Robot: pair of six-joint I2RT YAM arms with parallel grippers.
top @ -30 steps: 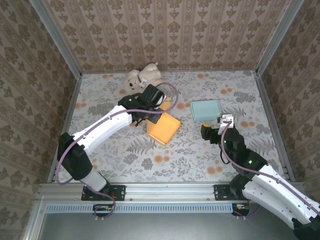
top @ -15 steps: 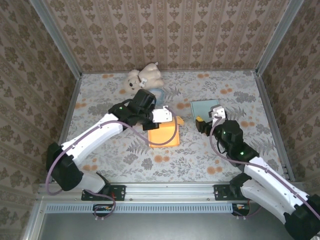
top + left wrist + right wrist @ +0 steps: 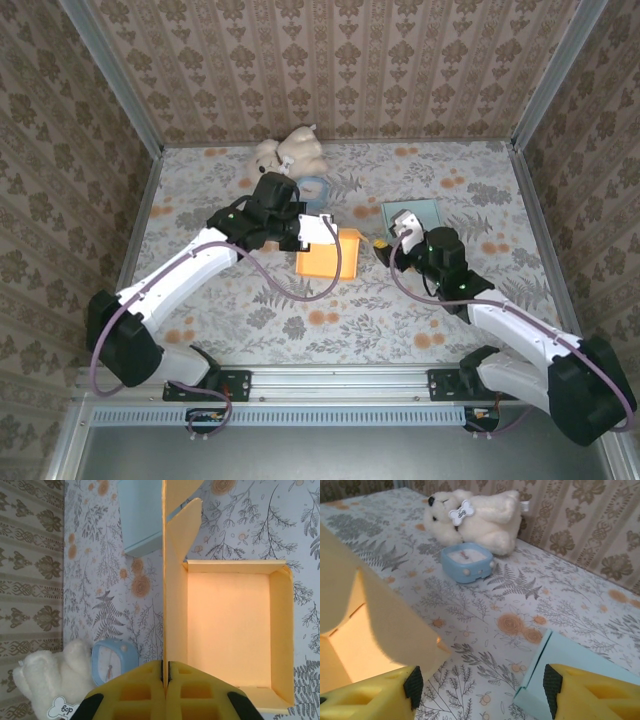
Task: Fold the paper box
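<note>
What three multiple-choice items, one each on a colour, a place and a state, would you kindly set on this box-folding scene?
1. The paper box is:
A green; B orange; C white.
2. Relative to the plush bear, the blue clock stands:
A on top of it; B far from it, at the near edge; C right beside it.
3. The left gripper is:
A shut on a thin panel of the paper box; B open above it; C shut on the blue clock.

Answers:
1 B, its floor and walls show orange in the left wrist view.
2 C, the right wrist view shows the clock just in front of the bear.
3 A, the panel runs edge-on between the closed yellow fingers.
</note>
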